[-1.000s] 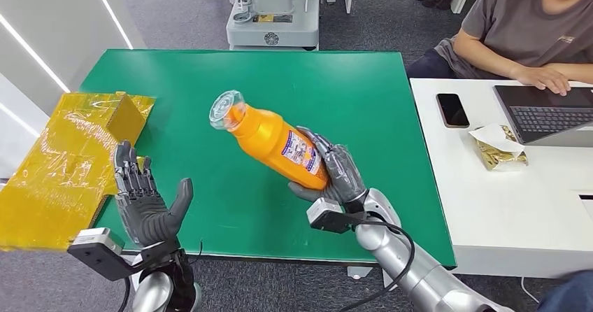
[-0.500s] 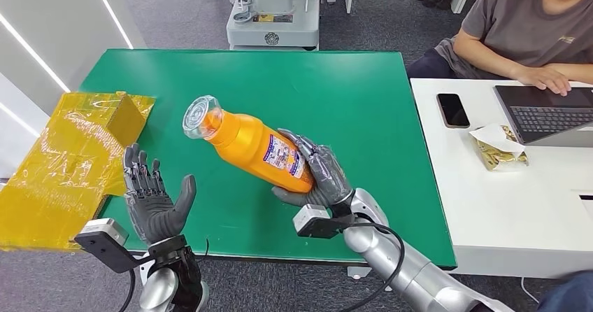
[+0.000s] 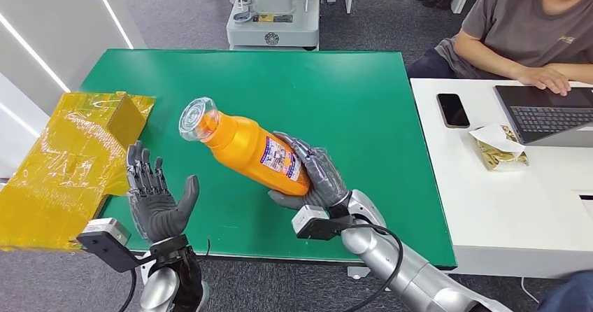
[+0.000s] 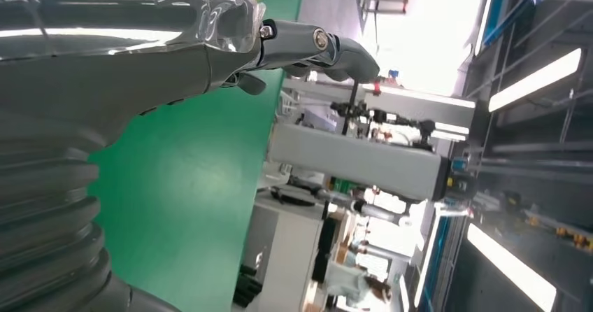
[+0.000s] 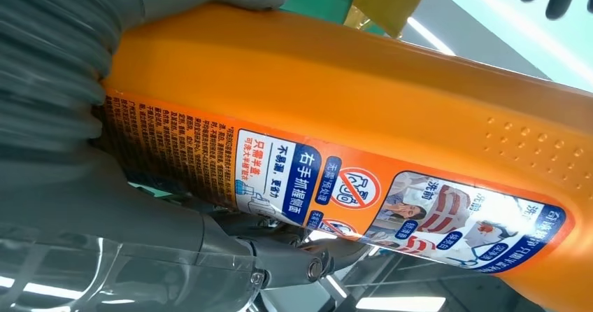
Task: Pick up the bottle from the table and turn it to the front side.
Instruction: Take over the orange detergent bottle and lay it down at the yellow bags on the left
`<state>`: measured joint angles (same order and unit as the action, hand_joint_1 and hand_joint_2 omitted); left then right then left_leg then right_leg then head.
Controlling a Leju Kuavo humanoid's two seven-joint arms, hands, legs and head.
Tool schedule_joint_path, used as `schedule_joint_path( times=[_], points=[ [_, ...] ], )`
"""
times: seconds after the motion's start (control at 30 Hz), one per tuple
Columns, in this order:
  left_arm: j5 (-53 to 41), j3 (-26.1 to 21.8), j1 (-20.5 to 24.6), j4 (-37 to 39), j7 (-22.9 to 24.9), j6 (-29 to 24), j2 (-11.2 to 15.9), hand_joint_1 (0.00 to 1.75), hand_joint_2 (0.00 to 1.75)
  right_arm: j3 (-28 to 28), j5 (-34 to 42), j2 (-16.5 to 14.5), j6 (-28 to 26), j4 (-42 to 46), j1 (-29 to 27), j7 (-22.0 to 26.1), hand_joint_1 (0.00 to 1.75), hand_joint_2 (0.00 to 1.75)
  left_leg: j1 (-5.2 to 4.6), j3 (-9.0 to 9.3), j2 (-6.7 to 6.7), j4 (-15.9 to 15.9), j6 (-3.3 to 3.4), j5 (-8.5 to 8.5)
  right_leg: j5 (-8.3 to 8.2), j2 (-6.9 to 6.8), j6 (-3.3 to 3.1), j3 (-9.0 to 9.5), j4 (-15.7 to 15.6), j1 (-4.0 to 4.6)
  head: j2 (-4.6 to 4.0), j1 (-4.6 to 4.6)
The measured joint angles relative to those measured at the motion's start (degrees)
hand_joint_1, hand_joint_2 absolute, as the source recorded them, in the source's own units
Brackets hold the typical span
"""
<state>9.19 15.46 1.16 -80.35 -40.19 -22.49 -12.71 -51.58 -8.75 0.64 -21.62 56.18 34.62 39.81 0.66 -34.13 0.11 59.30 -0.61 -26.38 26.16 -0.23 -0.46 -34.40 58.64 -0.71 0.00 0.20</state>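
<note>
An orange bottle [image 3: 245,145] with a clear cap [image 3: 195,118] and a printed label is held tilted above the green table [image 3: 349,88], cap pointing to the far left. My right hand [image 3: 315,175] grips its lower end from beneath. In the right wrist view the bottle [image 5: 391,116] runs across the picture with its label of text and pictures facing the camera. My left hand [image 3: 157,200] is raised, palm towards the bottle, fingers spread and empty, a short way left of it. The left wrist view has that left hand [image 4: 140,53] over the green table.
A yellow wrapped box [image 3: 66,158] lies at the table's left edge, just beyond my left hand. On the white table [image 3: 503,207] to the right are a phone [image 3: 452,109], a snack bag [image 3: 498,147] and a laptop [image 3: 549,112], with a person [image 3: 524,32] seated there. A machine [image 3: 274,11] stands behind the green table.
My right hand has carried the bottle leftwards and slightly nearer. My left hand has shifted a little towards the bottle.
</note>
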Motion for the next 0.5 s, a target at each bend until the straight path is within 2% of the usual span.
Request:
schedule_joint_path(
  times=[0.2, 0.5],
  points=[
    [-3.7, 1.8, 0.0, -1.4, 0.0, 6.5, 0.6, 0.0, 1.75, -0.2, 2.0, -1.0, 0.1, -2.2, 0.7, 0.0, 1.75, 1.75, 0.0, 0.0, 0.0, 0.0, 0.0, 0.0, 0.0, 0.0, 0.0, 0.0, 0.0, 0.0, 0.0, 0.01],
    [-5.8, 2.9, 0.1, -2.4, 0.0, 8.6, 1.3, 0.0, 1.75, -0.2, 1.8, -2.0, 0.2, -4.9, 1.3, 0.0, 1.75, 1.75, 0.0, 0.0, -0.01, 0.0, 0.0, 0.0, 0.0, -0.01, 0.0, 0.0, 0.0, 0.0, 0.0, 0.0]
  ],
)
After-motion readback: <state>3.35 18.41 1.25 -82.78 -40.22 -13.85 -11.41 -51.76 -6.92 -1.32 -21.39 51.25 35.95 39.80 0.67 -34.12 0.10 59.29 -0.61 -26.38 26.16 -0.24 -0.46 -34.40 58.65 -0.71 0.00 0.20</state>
